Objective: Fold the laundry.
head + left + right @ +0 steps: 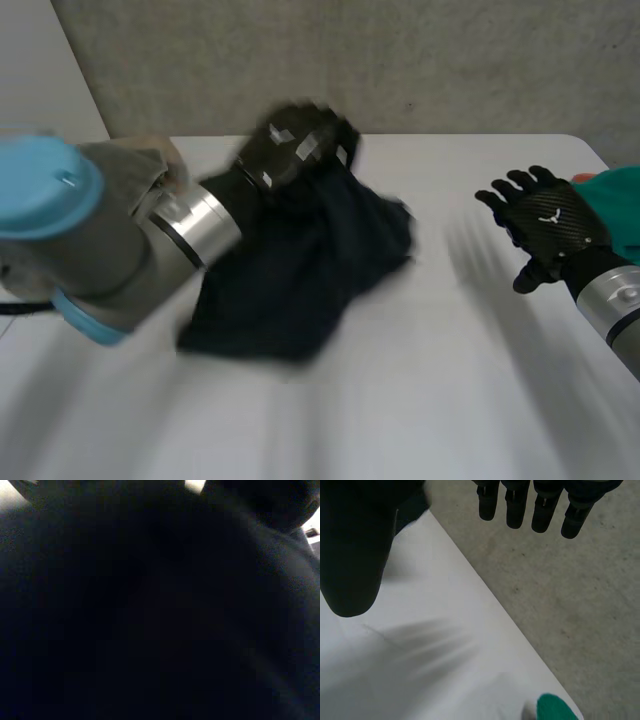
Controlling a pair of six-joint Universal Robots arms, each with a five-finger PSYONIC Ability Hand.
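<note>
A dark navy cloth (300, 270) is held up over the white table (450, 390), left of centre. My left hand (295, 140) sits at its far top edge, fingers curled into the fabric, and the cloth hangs down from it toward me. Seen from the left wrist, the same dark cloth (150, 610) lies close under the palm. My right hand (548, 225) hovers over the table's right side, apart from the cloth, with fingers spread and straight. The right wrist view has its fingers (520, 505) out past the table edge and nothing between them and the thumb (355, 550).
A teal cloth (615, 205) lies at the right edge by my right wrist, also the teal cloth (555, 707) near the table corner. A beige cloth (140, 165) sits behind my left forearm. Grey floor (570, 605) lies beyond the table edge.
</note>
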